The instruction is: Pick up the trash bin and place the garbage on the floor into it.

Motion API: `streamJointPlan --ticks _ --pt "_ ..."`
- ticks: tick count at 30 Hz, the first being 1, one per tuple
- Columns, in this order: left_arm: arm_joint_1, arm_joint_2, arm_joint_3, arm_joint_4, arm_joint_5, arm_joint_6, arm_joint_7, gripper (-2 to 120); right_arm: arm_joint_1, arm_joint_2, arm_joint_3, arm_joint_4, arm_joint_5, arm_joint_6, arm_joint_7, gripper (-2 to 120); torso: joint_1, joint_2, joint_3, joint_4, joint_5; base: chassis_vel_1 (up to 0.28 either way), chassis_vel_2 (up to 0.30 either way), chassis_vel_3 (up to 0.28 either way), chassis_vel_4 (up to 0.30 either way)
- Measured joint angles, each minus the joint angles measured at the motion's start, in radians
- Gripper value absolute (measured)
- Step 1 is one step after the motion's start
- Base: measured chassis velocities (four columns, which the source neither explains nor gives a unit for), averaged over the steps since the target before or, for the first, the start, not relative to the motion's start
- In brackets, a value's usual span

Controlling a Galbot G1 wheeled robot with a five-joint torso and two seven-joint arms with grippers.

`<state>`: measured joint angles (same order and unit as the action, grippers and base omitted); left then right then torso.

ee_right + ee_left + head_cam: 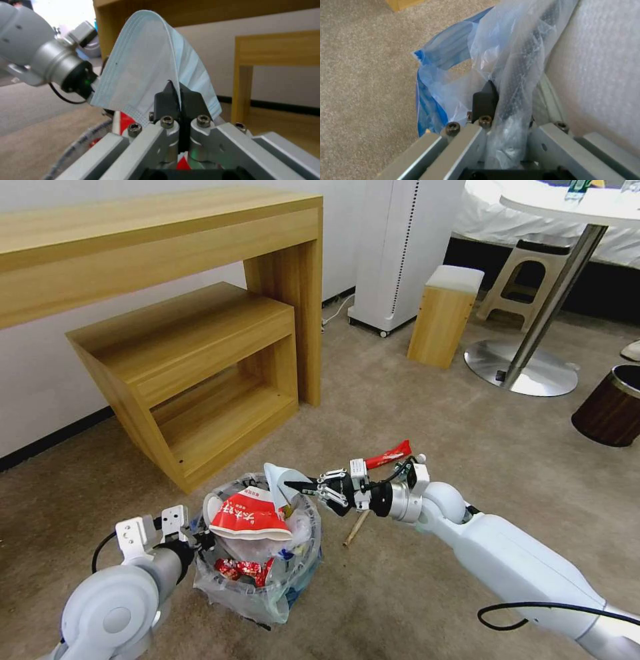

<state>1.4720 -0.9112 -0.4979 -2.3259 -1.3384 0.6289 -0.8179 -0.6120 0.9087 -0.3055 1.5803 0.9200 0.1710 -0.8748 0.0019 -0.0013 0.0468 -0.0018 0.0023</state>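
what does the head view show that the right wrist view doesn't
Head view alone: the trash bin as a whole, stuffed with litter, plus a wooden stick and a red wrapper on the floor. Right wrist view alone: a close-up of the right gripper with its fingers pinched on the pale blue mask. Both show the mask, the left gripper at the bin's rim, and the wooden desk.

Pale blue mask (150,62) pinched between the right gripper (176,93) fingers (165,102), above the bin rim
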Motion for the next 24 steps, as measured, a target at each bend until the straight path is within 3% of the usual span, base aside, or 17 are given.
streamJointPlan --ticks 18,21,22,24 --pt "0.014 0.003 -0.011 -0.029 -0.001 -0.001 0.002 0 0.01 0.042 -0.043 -0.092 -0.06 0.027 -0.074 0 0.0 0.0 0.0 0.0 0.0 0.0 0.0 0.0 0.0" --pt "0.012 0.002 -0.008 -0.03 -0.002 -0.001 0.002 0 0.01 0.046 -0.045 -0.096 -0.044 0.041 -0.054 9 0.0 0.0 0.0 0.0 0.0 0.0 0.0 0.0 0.0" --pt "0.008 0.001 -0.006 -0.025 -0.001 -0.001 0.003 0 0.01 0.046 -0.045 -0.096 -0.028 0.047 -0.047 17 0.0 0.0 0.0 0.0 0.0 0.0 0.0 0.0 0.0" --pt "0.007 0.001 -0.006 -0.024 -0.001 -0.001 0.003 0 0.01 0.046 -0.045 -0.096 -0.026 0.048 -0.047 18 0.0 0.0 0.0 0.0 0.0 0.0 0.0 0.0 0.0"
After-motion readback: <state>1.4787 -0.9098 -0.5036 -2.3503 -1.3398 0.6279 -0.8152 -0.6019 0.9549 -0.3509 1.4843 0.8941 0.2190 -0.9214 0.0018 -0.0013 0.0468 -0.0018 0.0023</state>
